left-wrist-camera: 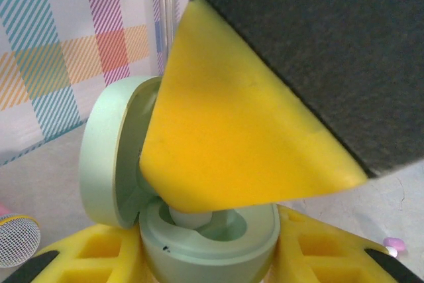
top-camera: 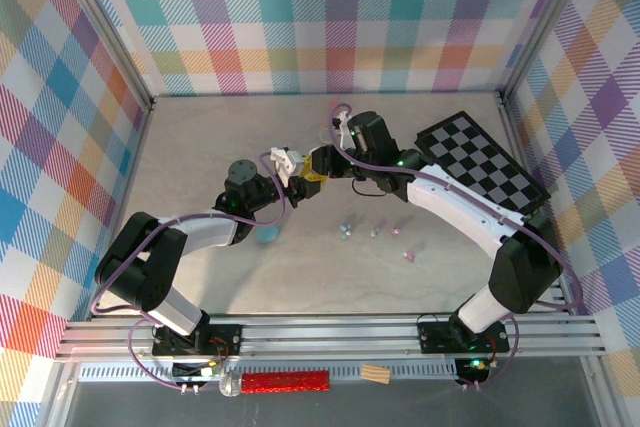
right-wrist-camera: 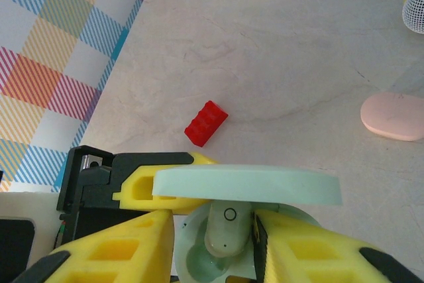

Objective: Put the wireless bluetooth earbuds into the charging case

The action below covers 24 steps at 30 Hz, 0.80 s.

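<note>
My left end effector [left-wrist-camera: 209, 264] clamps open case [left-wrist-camera: 109, 164]; right end effector [right-wrist-camera: 215, 233] narrowly parted round earbud [right-wrist-camera: 228, 225], apparently seated: lift straight out, minding lid [right-wrist-camera: 245, 183].

The right pincer [right-wrist-camera: 215, 233] flanks a white earbud [right-wrist-camera: 226, 226], seemingly loosely, in the mint case [right-wrist-camera: 192, 258].

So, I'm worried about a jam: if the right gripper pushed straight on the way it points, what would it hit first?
Probably the base of the open mint charging case: the right gripper straddles the earbud sitting in it. Depth is unclear.
</note>
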Tool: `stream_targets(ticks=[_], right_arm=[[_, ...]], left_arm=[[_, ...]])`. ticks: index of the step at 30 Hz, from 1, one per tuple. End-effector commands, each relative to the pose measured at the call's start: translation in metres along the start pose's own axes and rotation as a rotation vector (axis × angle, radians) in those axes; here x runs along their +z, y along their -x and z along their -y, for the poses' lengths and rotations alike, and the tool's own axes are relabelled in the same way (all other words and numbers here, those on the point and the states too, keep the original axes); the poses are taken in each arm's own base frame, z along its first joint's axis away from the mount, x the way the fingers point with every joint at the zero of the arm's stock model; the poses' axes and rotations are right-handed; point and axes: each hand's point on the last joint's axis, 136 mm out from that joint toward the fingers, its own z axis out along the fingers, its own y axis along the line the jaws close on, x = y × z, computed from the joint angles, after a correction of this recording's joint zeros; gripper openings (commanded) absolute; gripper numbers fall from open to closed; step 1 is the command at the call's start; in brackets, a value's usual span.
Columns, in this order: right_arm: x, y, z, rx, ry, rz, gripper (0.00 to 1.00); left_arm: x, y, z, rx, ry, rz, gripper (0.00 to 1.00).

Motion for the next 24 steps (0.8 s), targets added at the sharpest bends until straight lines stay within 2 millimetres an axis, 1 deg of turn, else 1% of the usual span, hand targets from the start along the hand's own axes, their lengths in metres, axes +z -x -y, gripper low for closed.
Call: stream_targets(ticks=[1, 6, 12, 16, 21, 24], right_arm=[[-0.004, -0.001, 0.002, -0.005, -0.029, -0.005, 0.38], [0.0, 0.0, 0.003, 0.01, -0.036, -0.015, 0.36], [0.0, -0.001, 0.003, 0.018, -0.037, -0.018, 0.26], [-0.003, -0.003, 0.0, 0.021, -0.024, -0.021, 0.21], [-0.01, -0.004, -0.004, 0.016, 0.002, -0.013, 0.21], [-0.012, -0.006, -0.003, -0.002, -0.004, -0.018, 0.2]], left_arm=[[0.0, 0.038, 0.009, 0.087, -0.032, 0.099, 0.37], [-0.001, 0.037, 0.009, 0.092, -0.036, 0.096, 0.37], [0.0, 0.037, 0.01, 0.095, -0.039, 0.095, 0.37], [0.0, 0.035, 0.009, 0.096, -0.035, 0.095, 0.37], [0.001, 0.031, 0.005, 0.1, -0.017, 0.087, 0.37], [0.002, 0.033, 0.005, 0.105, -0.014, 0.091, 0.37]])
